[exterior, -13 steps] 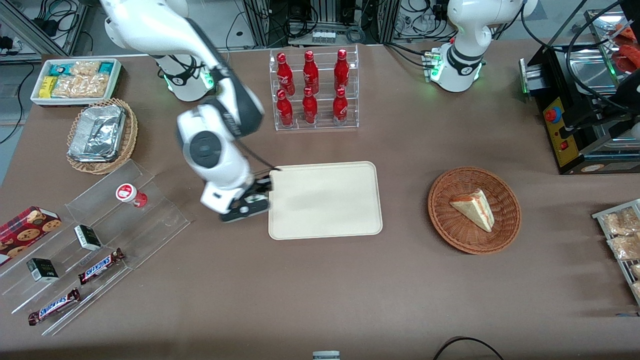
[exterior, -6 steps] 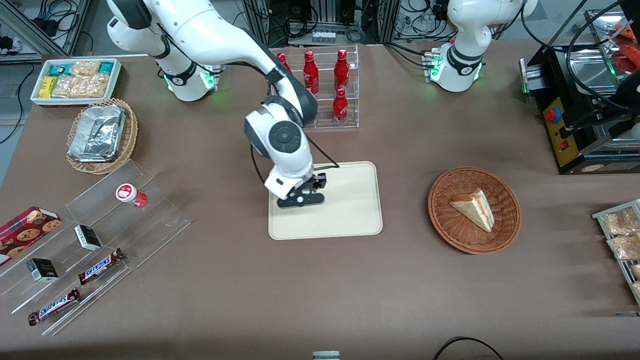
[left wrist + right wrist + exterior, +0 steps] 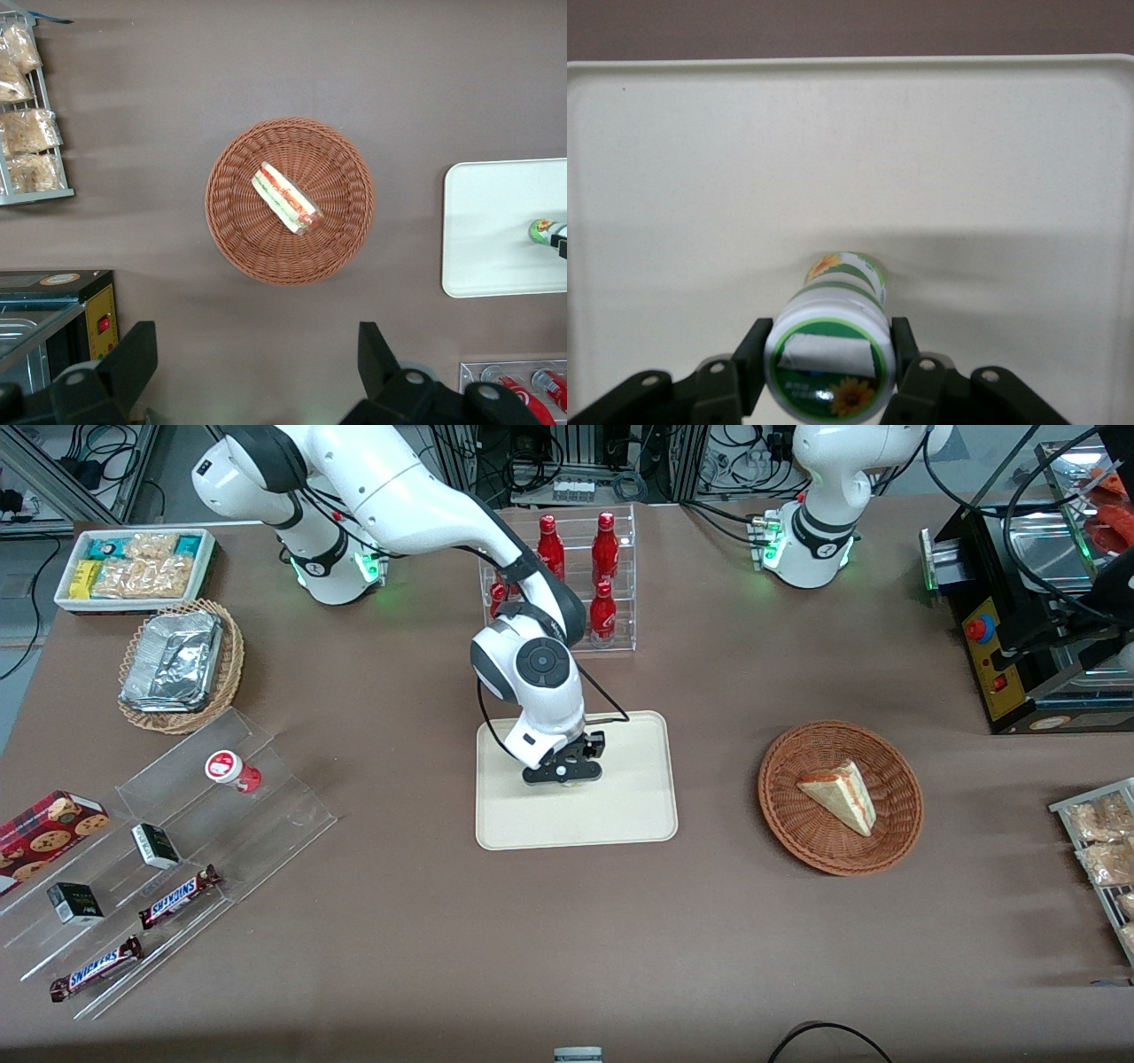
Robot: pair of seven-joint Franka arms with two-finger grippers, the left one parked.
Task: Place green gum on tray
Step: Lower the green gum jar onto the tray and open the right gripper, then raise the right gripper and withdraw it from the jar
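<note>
My right gripper [image 3: 563, 770] hangs over the middle of the cream tray [image 3: 620, 808], shut on the green gum [image 3: 830, 359]. Its black fingers [image 3: 754, 351] clamp the white bottle just under the green-and-white lid. The bottle stands upright, with its green-yellow lower end close to the tray [image 3: 850, 150] surface. I cannot tell whether it touches. In the front view the wrist hides the bottle. The left wrist view shows the green gum [image 3: 541, 230] over the tray [image 3: 487, 230].
A red-lidded bottle [image 3: 229, 769] sits on the clear stepped shelf [image 3: 177, 841] toward the working arm's end. A rack of red cola bottles [image 3: 604, 584] stands farther from the camera than the tray. A wicker basket [image 3: 788, 815] holding a sandwich lies toward the parked arm's end.
The arm has carried the gripper from beside the tray's edge, on the working arm's side, to above the tray's middle, and it has come lower.
</note>
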